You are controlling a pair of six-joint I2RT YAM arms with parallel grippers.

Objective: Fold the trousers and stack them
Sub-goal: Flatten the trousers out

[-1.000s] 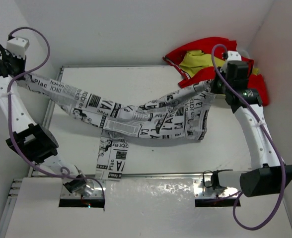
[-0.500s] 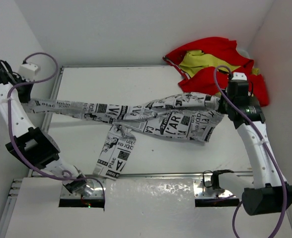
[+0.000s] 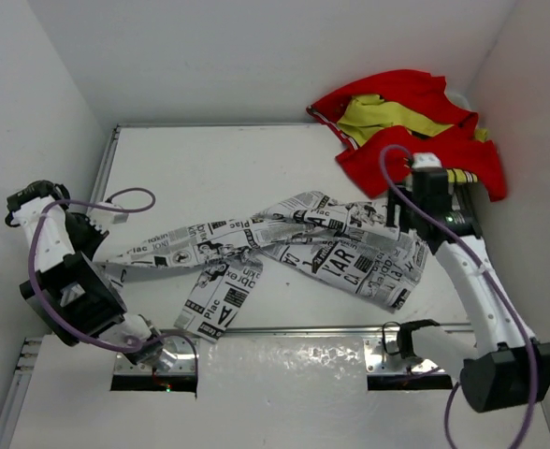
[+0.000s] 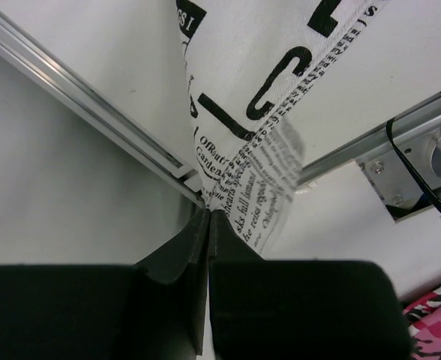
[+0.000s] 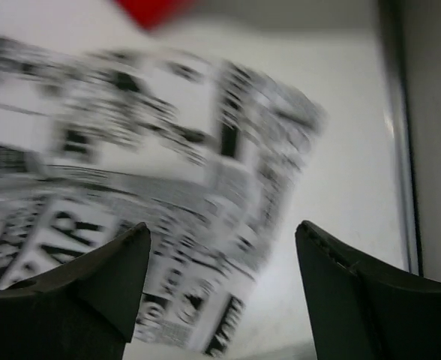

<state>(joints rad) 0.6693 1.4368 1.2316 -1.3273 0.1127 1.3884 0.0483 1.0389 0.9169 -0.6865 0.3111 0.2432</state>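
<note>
Printed trousers across the table, one end pinched.
From above, the trousers (image 3: 322,248) lie crumpled across the table (image 3: 209,168), one leg trailing to the near edge. A red and yellow cloth (image 3: 415,89) sits in the far right corner. The left hand (image 3: 97,245) is at their left end and the right hand (image 3: 397,224) at their right end. On the left wrist view, the left hand (image 4: 207,217) is pressed together, pinching a trouser (image 4: 258,127) end by the rail (image 4: 93,105). The right wrist view is blurred: the right hand (image 5: 222,229) is spread wide, with the trousers (image 5: 130,150) beyond its fingers.
</note>
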